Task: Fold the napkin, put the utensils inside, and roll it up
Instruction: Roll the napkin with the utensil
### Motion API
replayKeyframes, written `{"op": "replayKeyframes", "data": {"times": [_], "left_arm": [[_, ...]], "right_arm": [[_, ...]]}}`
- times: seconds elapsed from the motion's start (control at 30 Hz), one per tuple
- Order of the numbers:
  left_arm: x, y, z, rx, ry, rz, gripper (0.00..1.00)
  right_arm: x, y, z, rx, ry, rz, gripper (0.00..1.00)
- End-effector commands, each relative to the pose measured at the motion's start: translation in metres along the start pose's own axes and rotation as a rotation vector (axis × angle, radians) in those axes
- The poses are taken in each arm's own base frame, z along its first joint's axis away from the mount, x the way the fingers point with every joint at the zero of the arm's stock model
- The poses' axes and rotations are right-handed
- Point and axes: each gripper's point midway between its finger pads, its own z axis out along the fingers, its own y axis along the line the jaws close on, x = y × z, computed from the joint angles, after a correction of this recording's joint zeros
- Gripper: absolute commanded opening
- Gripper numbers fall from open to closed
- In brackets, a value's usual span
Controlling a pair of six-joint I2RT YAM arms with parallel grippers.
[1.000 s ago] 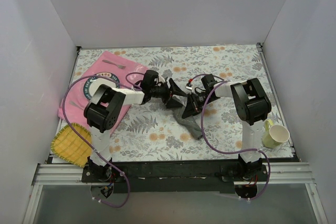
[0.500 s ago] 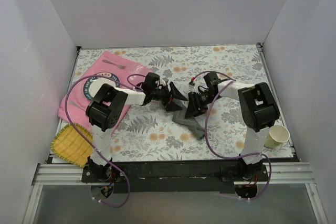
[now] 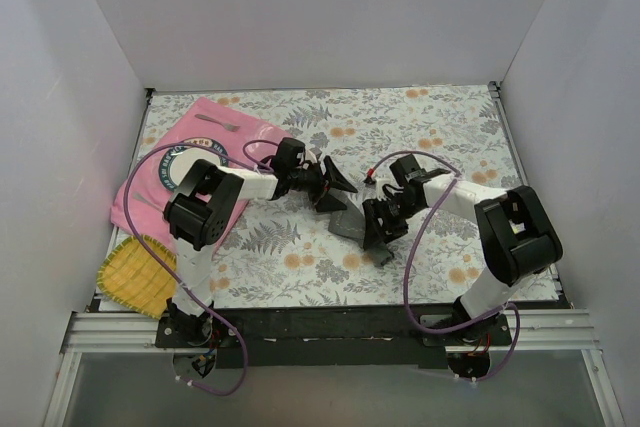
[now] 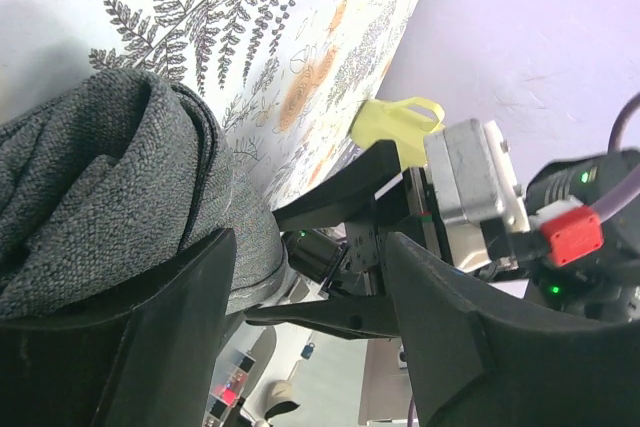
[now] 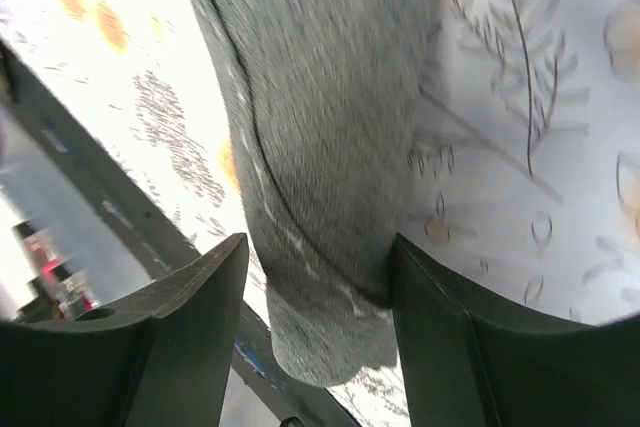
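L gripper (image 3: 336,187) part shut; napkin (image 4: 100,187) bunched between its jaws. R gripper (image 5: 318,242) released, straddling the napkin's rolled end. Floral tabletop (image 3: 440,127) open beyond both. Pink placemat (image 3: 215,142) lies left of L gripper. White walls (image 3: 300,17) well apart.

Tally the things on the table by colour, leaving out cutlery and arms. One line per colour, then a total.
Pink: 1, the placemat
Grey: 1, the napkin
Yellow: 2, the woven mat and the cup
White with a dark ring: 1, the plate
Total: 5
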Motion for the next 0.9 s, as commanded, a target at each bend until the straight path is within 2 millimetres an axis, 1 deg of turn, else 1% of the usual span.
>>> {"op": "replayKeyframes", "data": {"times": [0.0, 0.07, 0.1, 0.13, 0.2, 0.23, 0.27, 0.33, 0.37, 0.47, 0.53, 0.67, 0.7, 0.73, 0.77, 0.8, 0.83, 0.87], "left_arm": [[-0.002, 0.006, -0.005, -0.047, -0.015, 0.002, 0.62], [-0.001, 0.003, -0.006, -0.041, -0.011, 0.004, 0.62], [-0.001, 0.001, -0.007, -0.037, -0.014, 0.008, 0.62], [-0.002, -0.006, -0.008, -0.027, -0.017, 0.018, 0.62], [-0.002, -0.014, -0.01, -0.016, -0.021, 0.028, 0.62], [-0.003, -0.018, -0.01, -0.009, -0.018, 0.034, 0.62], [-0.004, -0.024, -0.011, 0.0, -0.021, 0.039, 0.62], [-0.004, -0.031, -0.012, 0.009, -0.025, 0.046, 0.62], [-0.004, -0.033, -0.013, 0.013, -0.026, 0.047, 0.62], [-0.004, -0.038, -0.015, 0.021, -0.026, 0.05, 0.62], [-0.004, -0.044, -0.018, 0.029, -0.032, 0.057, 0.62], [-0.005, -0.054, -0.022, 0.032, -0.048, 0.063, 0.62], [-0.006, -0.058, -0.023, 0.037, -0.057, 0.067, 0.62], [-0.007, -0.061, -0.025, 0.039, -0.062, 0.065, 0.63], [-0.009, -0.066, -0.03, 0.047, -0.076, 0.067, 0.63], [-0.012, -0.07, -0.034, 0.051, -0.091, 0.064, 0.63], [-0.013, -0.076, -0.037, 0.061, -0.101, 0.056, 0.63], [-0.017, -0.084, -0.045, 0.075, -0.121, 0.057, 0.63]], "right_arm": [[0.019, -0.028, -0.008, 0.21, 0.009, 0.013, 0.63], [0.016, -0.026, -0.012, 0.224, 0.0, 0.0, 0.61], [0.015, -0.022, -0.012, 0.22, 0.001, -0.01, 0.61], [0.008, -0.015, -0.015, 0.203, -0.01, -0.023, 0.61], [0.001, -0.003, -0.018, 0.175, -0.019, -0.043, 0.61], [-0.007, 0.008, -0.023, 0.142, -0.043, -0.054, 0.62], [-0.012, 0.014, -0.026, 0.127, -0.055, -0.056, 0.63], [-0.018, 0.021, -0.029, 0.105, -0.07, -0.049, 0.66], [-0.027, 0.025, -0.031, 0.102, -0.085, -0.058, 0.66], [-0.037, 0.023, -0.029, 0.107, -0.094, -0.052, 0.68], [-0.042, 0.017, -0.024, 0.121, -0.094, -0.049, 0.68], [-0.043, 0.004, -0.013, 0.145, -0.076, -0.044, 0.68], [-0.036, 0.0, -0.009, 0.15, -0.062, -0.037, 0.67], [-0.034, -0.003, -0.007, 0.154, -0.063, -0.039, 0.67], [-0.031, -0.005, -0.005, 0.155, -0.057, -0.038, 0.67], [-0.021, -0.01, -0.002, 0.164, -0.038, -0.028, 0.66], [-0.017, -0.011, -0.001, 0.166, -0.034, -0.029, 0.66], [-0.014, -0.012, -0.001, 0.171, -0.028, -0.031, 0.66]]}}
